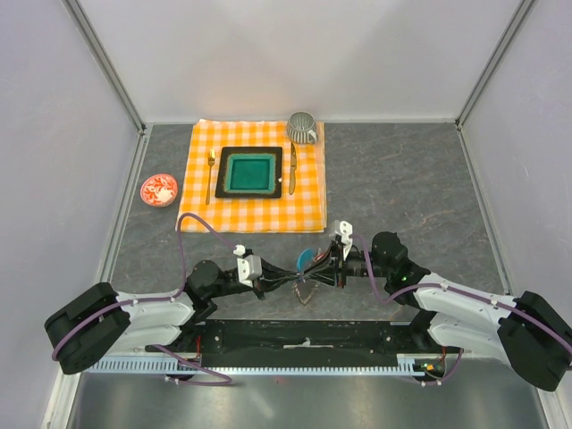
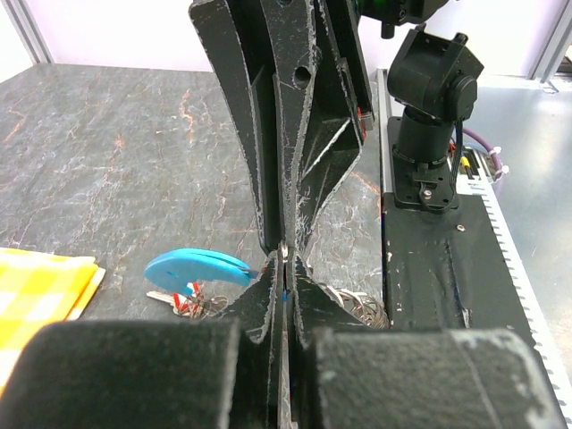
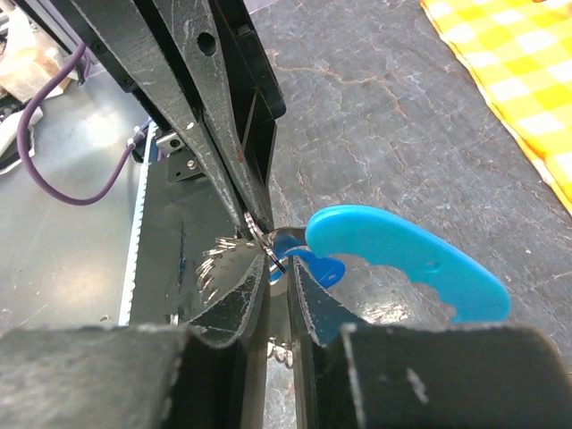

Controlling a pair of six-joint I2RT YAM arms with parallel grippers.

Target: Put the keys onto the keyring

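Two black fingers of the left gripper (image 2: 283,282) were pressed fully together in the left wrist view, with a sliver of bright metal at their tips. I could not tell what that sliver belonged to. The curved blue tag (image 2: 201,266) hung above the grey table (image 2: 107,152) just left of the fingers, and the keys (image 2: 183,300) sat under it, one with a red head. Silvery loops to the right looked like the keyring (image 2: 357,308), though a finger hid much of it.

From the right wrist, the right gripper (image 3: 277,281) stood nearly closed with only a slim gap left. A small silvery piece of metal sat in that gap, and I could not tell whether it was clamped. The tag filled the right side, with a silvery fan of blades to the left.

From the top, both arms met over the bundle at the table's near edge, well apart from the checked cloth (image 1: 255,210). The bundle was too small there for me to sort ring from keys
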